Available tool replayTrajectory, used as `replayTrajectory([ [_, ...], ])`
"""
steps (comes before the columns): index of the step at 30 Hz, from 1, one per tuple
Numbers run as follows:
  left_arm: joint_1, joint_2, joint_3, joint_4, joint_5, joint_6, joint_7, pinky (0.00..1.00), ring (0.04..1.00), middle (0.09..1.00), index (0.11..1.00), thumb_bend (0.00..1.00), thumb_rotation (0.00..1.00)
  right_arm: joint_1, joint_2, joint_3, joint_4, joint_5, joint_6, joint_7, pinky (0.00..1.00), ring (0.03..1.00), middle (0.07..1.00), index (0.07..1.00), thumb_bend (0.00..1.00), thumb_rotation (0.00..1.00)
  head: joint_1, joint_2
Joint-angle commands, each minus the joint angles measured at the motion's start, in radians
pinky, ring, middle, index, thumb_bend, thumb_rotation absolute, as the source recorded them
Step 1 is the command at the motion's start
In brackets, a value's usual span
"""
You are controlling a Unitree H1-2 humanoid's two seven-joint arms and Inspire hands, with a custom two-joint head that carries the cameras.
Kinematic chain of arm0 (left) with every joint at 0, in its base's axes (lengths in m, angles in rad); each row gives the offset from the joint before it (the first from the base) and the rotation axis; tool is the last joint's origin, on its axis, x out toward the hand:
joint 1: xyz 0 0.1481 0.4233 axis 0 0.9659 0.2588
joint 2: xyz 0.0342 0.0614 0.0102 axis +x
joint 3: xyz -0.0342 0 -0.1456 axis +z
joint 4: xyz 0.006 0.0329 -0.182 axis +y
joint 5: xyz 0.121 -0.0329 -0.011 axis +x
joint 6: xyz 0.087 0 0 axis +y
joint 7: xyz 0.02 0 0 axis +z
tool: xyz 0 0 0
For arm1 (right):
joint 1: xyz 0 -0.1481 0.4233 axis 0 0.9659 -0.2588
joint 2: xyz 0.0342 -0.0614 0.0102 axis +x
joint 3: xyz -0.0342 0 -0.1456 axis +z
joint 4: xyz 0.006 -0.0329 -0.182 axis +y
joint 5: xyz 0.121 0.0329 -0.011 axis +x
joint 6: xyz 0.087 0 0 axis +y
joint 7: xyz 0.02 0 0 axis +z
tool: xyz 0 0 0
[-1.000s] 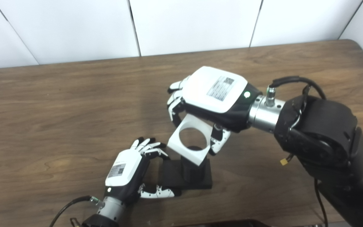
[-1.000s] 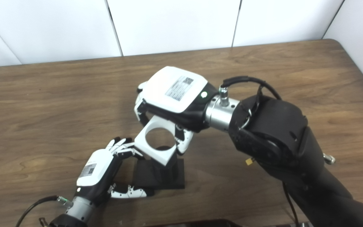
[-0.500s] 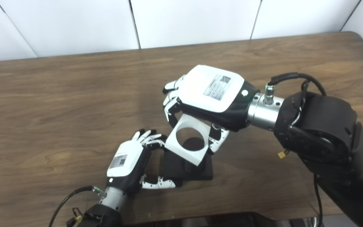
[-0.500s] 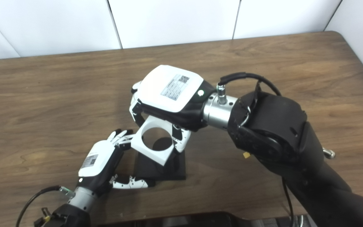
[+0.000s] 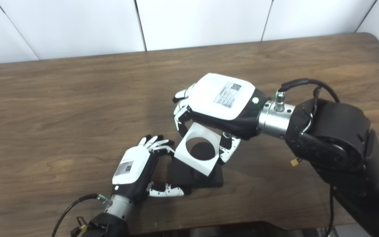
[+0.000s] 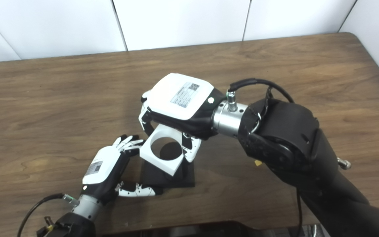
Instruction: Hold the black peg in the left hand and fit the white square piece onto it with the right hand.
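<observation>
A dark brown wood-grain table (image 5: 61, 98) fills most of the frame, and the black peg's (image 5: 202, 152) flat square base (image 5: 181, 171) rests on it, low and just left of centre.

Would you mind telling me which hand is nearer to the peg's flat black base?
Left. The left hand braces the black base at its left edge. The right hand is above it, holding the white square piece.

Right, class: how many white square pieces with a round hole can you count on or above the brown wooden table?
1. The white square piece with a round hole is held in the right hand, over the black peg.
</observation>
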State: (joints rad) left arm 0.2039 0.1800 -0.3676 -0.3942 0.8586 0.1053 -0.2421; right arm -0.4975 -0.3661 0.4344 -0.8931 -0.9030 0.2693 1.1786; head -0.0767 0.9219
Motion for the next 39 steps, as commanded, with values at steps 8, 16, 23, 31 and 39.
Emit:
replayTrajectory([
  [8, -0.004, -0.001, -0.009, -0.013, 0.015, 0.009, -0.015, 1.00, 0.927, 0.827, 0.483, 0.52, 0.05, -0.025, -0.007, -0.016, 0.012, -0.009, -0.017, 0.051, 0.84, 0.879, 0.757, 0.483, 0.52, 0.13, -0.007, -0.001],
  [16, -0.008, -0.003, -0.011, -0.012, 0.011, 0.011, -0.016, 1.00, 0.928, 0.828, 0.483, 0.52, 0.05, -0.014, -0.008, -0.014, 0.035, -0.011, -0.043, 0.027, 0.85, 0.873, 0.759, 0.482, 0.52, 0.13, -0.007, -0.004],
  [23, -0.011, -0.008, -0.011, -0.012, 0.010, 0.011, -0.014, 1.00, 0.928, 0.825, 0.483, 0.52, 0.05, 0.008, -0.005, -0.001, 0.056, -0.008, -0.096, -0.003, 0.84, 0.871, 0.750, 0.482, 0.52, 0.13, -0.008, -0.006],
  [31, -0.013, -0.015, -0.015, -0.012, 0.017, 0.009, -0.010, 1.00, 0.925, 0.823, 0.483, 0.52, 0.05, 0.032, 0.008, 0.014, 0.076, -0.033, -0.136, -0.002, 0.83, 0.877, 0.749, 0.482, 0.52, 0.13, -0.005, -0.007],
  [39, -0.013, -0.019, -0.016, -0.015, 0.022, 0.012, -0.011, 1.00, 0.926, 0.824, 0.483, 0.52, 0.05, 0.062, 0.024, 0.010, 0.098, -0.046, -0.182, -0.025, 0.83, 0.874, 0.745, 0.482, 0.52, 0.13, -0.006, -0.010],
])
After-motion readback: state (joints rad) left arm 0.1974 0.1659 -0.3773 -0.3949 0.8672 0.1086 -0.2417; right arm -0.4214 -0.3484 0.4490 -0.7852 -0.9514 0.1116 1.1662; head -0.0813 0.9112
